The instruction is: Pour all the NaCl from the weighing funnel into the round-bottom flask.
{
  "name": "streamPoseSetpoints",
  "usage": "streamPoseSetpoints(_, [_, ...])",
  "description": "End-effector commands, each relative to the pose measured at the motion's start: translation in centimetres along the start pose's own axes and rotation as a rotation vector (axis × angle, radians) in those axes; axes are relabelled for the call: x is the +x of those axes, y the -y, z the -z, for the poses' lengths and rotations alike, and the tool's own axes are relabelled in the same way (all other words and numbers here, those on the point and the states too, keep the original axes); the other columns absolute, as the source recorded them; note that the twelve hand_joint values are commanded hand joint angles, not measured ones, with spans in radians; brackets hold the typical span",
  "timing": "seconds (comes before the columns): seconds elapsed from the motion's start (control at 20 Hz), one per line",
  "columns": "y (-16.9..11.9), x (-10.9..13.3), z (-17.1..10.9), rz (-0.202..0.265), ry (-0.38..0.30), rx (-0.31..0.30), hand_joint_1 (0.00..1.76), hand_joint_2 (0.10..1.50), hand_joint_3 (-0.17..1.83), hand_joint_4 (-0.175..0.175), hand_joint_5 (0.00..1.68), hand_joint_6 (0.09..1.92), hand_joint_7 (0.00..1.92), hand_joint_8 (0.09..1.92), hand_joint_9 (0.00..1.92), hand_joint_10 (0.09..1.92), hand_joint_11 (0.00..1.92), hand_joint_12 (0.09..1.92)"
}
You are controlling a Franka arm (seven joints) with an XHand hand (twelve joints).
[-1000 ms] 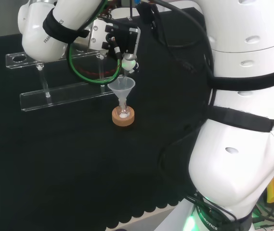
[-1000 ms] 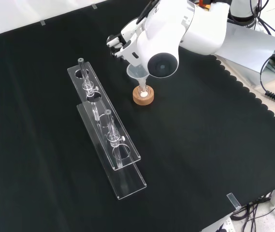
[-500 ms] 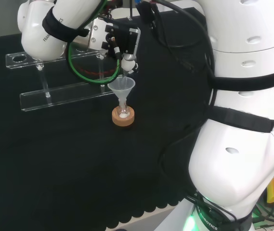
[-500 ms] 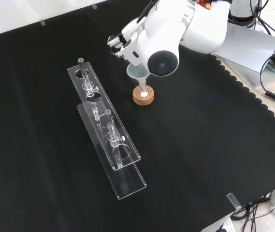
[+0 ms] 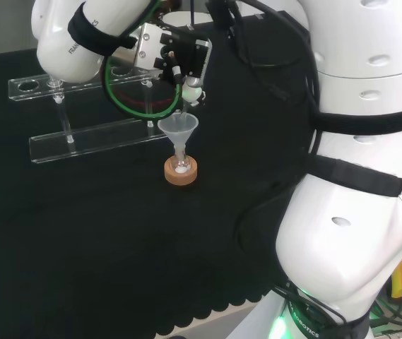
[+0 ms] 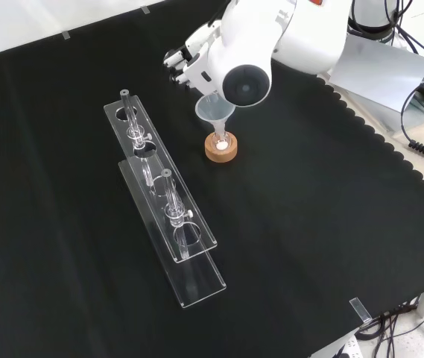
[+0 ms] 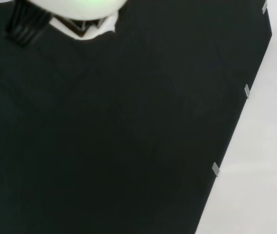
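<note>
A translucent plastic funnel [image 5: 178, 128] [image 6: 213, 110] stands in the neck of the small round-bottom flask [image 5: 180, 167], which rests on a cork ring [image 5: 180, 174] [image 6: 220, 151]. White powder [image 6: 220, 143] lies in the flask. The hand [image 5: 185, 65] [image 6: 184, 63] hovers just above the funnel's rim, fingers curled. A thin clear piece, the weighing funnel [image 5: 184, 106], slants from the fingers down toward the funnel mouth; its contents cannot be made out. In the wrist view a blurred white part of the hand [image 7: 77, 14] shows over black cloth.
A clear two-tier plastic rack [image 5: 80, 138] [image 6: 163, 201] with round holes and upright posts stands beside the flask, left of it in both views. The arm's white link with its grey cap [image 6: 246, 83] overhangs the funnel. The cloth's scalloped edge [image 6: 390, 149] runs at the front view's right.
The hand has shifted slightly right in the head view, still above the funnel rim. Funnel, flask and cork ring have stayed put.
</note>
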State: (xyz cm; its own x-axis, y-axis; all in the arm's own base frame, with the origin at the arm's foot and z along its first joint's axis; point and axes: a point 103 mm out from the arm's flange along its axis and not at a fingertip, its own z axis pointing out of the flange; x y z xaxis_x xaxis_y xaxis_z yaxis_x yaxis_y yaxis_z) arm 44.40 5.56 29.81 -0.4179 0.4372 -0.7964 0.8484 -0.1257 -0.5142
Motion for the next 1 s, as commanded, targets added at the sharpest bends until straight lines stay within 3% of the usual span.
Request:
streamPoseSetpoints(0.05, [0.0,-0.6,-1.2,0.001,-0.050,-0.027,1.09,0.64,0.85,0.175,1.11,1.04,0.52,0.66,0.80,0.53,0.48,1.29])
streamPoseSetpoints(0.45, [-0.2,-1.0,-2.3,0.010,-0.085,-0.080,1.09,0.64,0.85,0.175,1.11,1.05,0.60,0.65,0.85,0.52,0.52,1.27])
streamPoseSetpoints(1.0, [-0.6,-1.8,-4.5,0.015,-0.155,-0.132,1.10,0.64,0.85,0.112,1.11,1.04,0.85,0.66,1.02,0.49,0.64,1.20])
